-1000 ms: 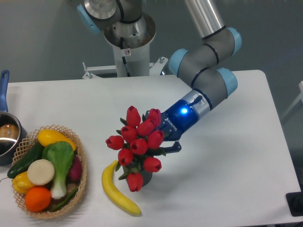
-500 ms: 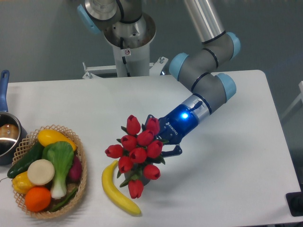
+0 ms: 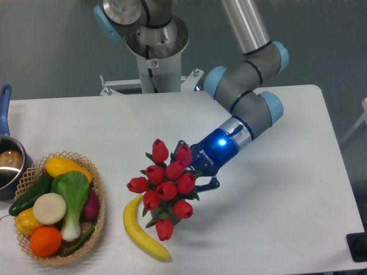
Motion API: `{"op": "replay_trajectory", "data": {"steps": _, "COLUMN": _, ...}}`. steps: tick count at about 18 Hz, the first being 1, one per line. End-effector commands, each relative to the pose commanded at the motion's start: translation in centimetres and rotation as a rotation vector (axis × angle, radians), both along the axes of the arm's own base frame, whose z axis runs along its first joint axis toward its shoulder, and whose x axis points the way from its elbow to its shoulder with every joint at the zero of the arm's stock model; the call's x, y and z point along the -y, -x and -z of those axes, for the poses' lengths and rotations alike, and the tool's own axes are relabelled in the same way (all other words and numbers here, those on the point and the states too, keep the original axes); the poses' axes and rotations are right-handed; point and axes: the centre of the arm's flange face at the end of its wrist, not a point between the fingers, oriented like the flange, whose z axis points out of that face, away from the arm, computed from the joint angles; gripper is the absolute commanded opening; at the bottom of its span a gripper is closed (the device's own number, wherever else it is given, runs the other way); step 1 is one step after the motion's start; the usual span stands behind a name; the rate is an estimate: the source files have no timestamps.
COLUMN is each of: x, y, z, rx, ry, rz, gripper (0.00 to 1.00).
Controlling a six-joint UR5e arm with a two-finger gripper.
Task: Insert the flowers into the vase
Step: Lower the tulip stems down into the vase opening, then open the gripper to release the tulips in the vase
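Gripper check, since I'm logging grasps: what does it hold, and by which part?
The gripper holds the flowers; the buds hide the grasp point, apparently the stems.

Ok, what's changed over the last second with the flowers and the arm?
The gripper and the flowers have shifted slightly down and toward the banana; the vase is still partly hidden behind the bunch. No visible release. The banana, basket and pot stayed put.

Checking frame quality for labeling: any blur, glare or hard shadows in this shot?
Fixed camera: sharp overall, no motion blur on the flowers or gripper; lighting even and diffuse, with only faint soft shadows under the banana and basket; a blue LED glows on the wrist, mild sheen on the pot; vase partly hidden behind the blooms.
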Motion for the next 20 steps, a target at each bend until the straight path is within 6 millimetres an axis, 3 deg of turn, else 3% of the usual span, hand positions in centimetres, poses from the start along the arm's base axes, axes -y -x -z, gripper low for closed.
{"op": "replay_trajectory", "data": {"steps": 1, "x": 0.0, "y": 0.0, "z": 0.2, "rx": -0.011, "ry": -0.005, "rz": 0.001, "gripper": 0.54}}
{"op": "replay_trajectory", "data": {"steps": 4, "x": 0.3, "y": 0.3, "z": 0.1, "rx": -0.021, "ry": -0.01, "rz": -0.004, "gripper": 0.62}}
{"op": "replay_trajectory", "data": {"steps": 5, "x": 0.4, "y": 0.4, "z": 0.1, "rx": -0.022, "ry": -0.011, "rz": -0.007, "gripper": 0.74}}
{"op": "replay_trajectory", "data": {"steps": 6, "x": 0.6, "y": 0.6, "z": 0.1, "rx": -0.022, "ry": -0.011, "rz": -0.012, "gripper": 0.77}}
{"op": "replay_trajectory", "data": {"steps": 8, "x": 1.0, "y": 0.8, "z": 0.1, "rx": -0.022, "ry": -0.01, "rz": -0.019, "gripper": 0.96}}
{"op": "replay_trajectory", "data": {"steps": 9, "x": 1.3, "y": 0.8, "z": 0.0, "rx": -0.023, "ry": -0.009, "rz": -0.024, "gripper": 1.0}}
{"op": "replay_trajectory", "data": {"steps": 16, "x": 4.4, "y": 1.9, "z": -2.1, "rx": -0.065, "ry": 0.008, "rz": -0.083, "gripper": 1.0}}
{"op": "replay_trajectory", "data": {"steps": 20, "x": 6.6, "y": 2.9, "z": -4.4, "rx": -0.135, "ry": 0.054, "rz": -0.128, "gripper": 1.0}}
